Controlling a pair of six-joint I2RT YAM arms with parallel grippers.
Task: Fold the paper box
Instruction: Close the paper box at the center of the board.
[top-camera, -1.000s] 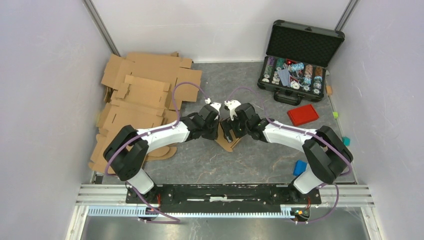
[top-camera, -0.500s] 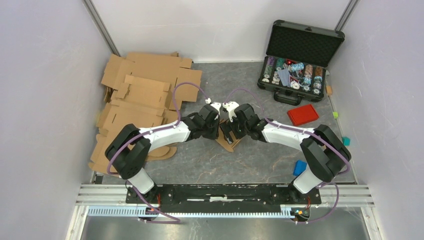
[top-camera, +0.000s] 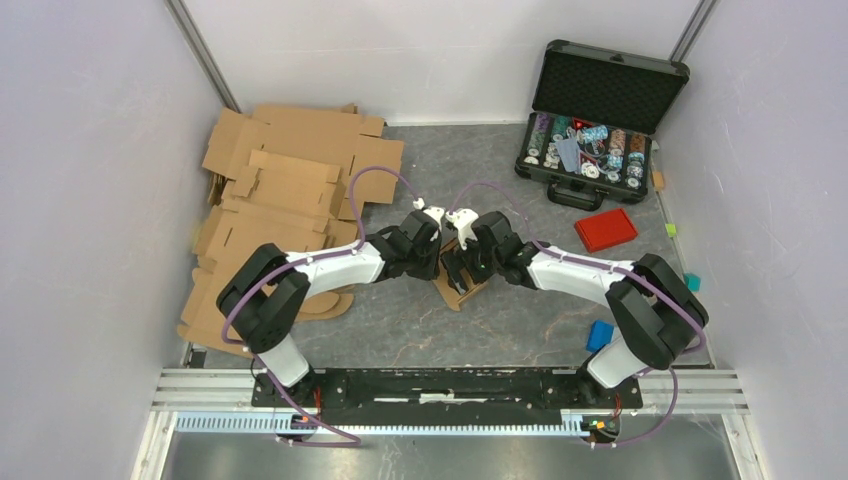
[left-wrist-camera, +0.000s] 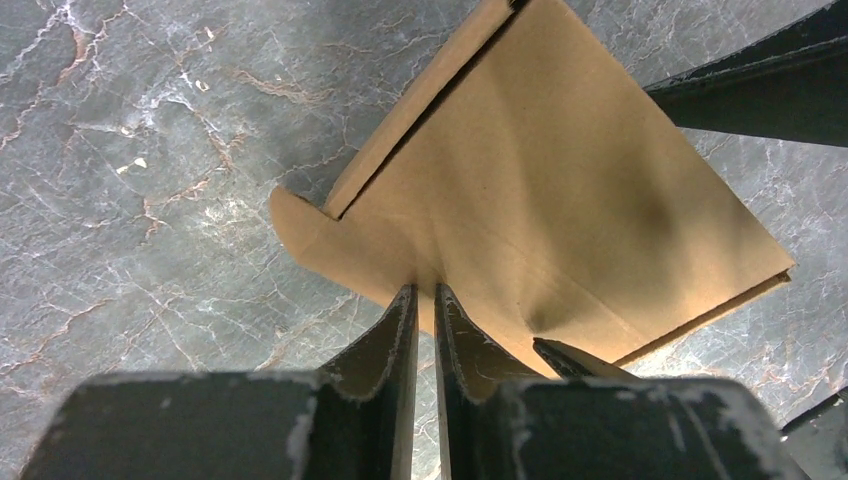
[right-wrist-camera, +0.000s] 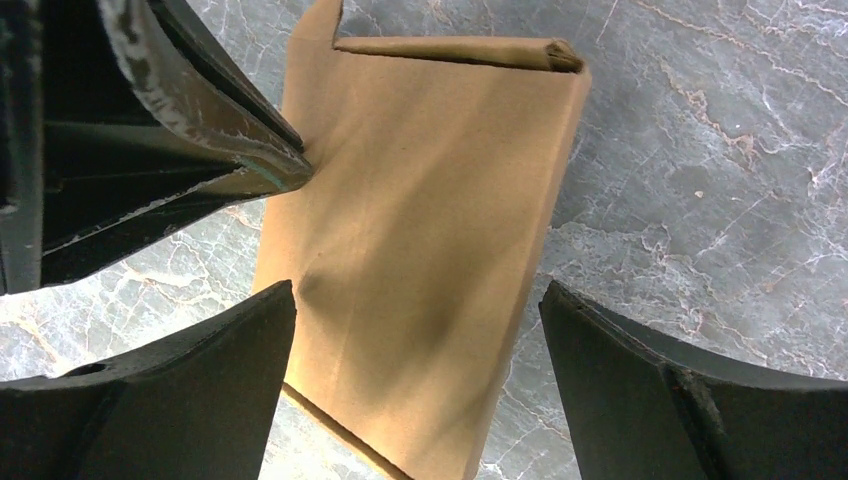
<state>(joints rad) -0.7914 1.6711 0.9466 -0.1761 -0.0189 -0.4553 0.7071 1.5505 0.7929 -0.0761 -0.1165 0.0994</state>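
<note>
The paper box (top-camera: 458, 287) is a small, flat-folded brown cardboard piece lying on the grey marbled table between both arms. My left gripper (top-camera: 440, 264) is narrowed to a thin slit, its tips (left-wrist-camera: 425, 290) pinching the near edge of the paper box (left-wrist-camera: 540, 190) beside a small rounded flap. My right gripper (top-camera: 463, 262) stands wide open above the paper box (right-wrist-camera: 420, 200), with one finger on each side and neither touching it (right-wrist-camera: 418, 290). The left gripper's fingers (right-wrist-camera: 200, 100) show at that view's upper left, touching the cardboard's edge.
A pile of larger brown cardboard sheets (top-camera: 280, 200) covers the table's left side. An open black case (top-camera: 595, 130) with small parts stands at the back right. A red lid (top-camera: 606, 229), a blue block (top-camera: 600, 334) and a teal block (top-camera: 692, 283) lie to the right.
My right gripper has slid a little toward my base over the paper box and its jaws have spread slightly wider. The left gripper has kept its narrow hold and barely moved.
</note>
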